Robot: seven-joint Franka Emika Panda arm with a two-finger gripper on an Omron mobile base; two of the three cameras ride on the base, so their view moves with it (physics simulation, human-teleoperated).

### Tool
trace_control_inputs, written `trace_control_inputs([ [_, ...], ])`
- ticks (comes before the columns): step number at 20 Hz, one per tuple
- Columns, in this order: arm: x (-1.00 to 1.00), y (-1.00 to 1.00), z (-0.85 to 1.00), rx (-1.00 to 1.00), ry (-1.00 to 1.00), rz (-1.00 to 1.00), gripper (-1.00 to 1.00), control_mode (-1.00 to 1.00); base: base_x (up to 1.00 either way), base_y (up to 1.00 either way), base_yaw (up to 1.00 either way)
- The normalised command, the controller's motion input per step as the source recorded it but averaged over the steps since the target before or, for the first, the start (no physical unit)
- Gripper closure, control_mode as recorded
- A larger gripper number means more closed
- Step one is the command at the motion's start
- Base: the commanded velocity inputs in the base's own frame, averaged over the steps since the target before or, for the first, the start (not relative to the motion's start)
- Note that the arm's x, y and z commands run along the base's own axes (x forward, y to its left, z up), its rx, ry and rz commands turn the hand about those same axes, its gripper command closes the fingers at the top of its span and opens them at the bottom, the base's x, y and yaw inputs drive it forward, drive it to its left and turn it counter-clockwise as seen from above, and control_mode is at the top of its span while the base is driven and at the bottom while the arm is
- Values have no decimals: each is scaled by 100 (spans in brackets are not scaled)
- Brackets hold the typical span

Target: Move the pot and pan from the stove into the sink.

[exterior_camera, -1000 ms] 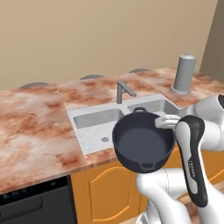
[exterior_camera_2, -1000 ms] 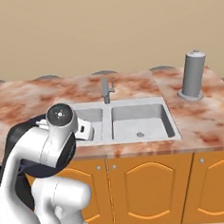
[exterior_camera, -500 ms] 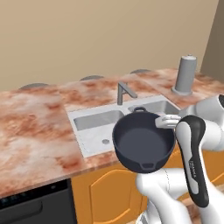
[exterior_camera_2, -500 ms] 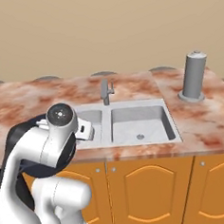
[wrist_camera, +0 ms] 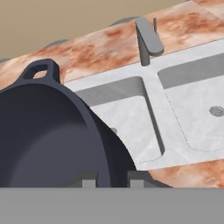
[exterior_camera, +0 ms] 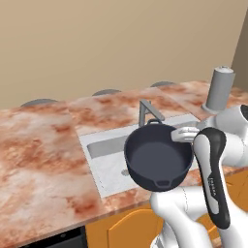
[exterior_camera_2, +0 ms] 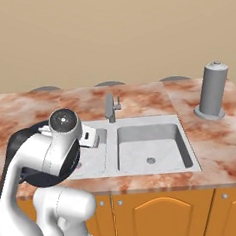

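Reddish marbled stone forms the counter [exterior_camera: 43, 160], backed by a plain tan wall, with orange cabinet doors [exterior_camera_2: 163, 217] below. Set into it is the sink [exterior_camera_2: 182, 145], a light grey double basin with an angular faucet [exterior_camera_2: 109, 107] at the middle of its rear edge. A tall grey cylinder [exterior_camera_2: 211, 90] stands on the counter just beside the sink's right end. The pot [exterior_camera: 157, 160], dark blue-grey with loop handles, hangs tilted in the air above the sink's left basin, its open mouth turned toward the left base camera. The tool [wrist_camera: 109, 177] is pressed together, pinching the pot's rim, one fingertip [wrist_camera: 89, 178] inside the wall.
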Motion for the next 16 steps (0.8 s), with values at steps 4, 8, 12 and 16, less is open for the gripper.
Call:
trace_control_inputs([
  [4, 0, 0, 0, 0, 0, 0, 100, -100, 7, 0, 0],
  [8, 32, 6, -7, 0, 0, 0, 100, -100, 0, 0, 0],
  [12, 70, 19, -19, 0, 0, -1, 100, -100, 0, 0, 0],
  [16, 71, 17, -14, 0, 0, -2, 100, -100, 0, 0, 0],
])
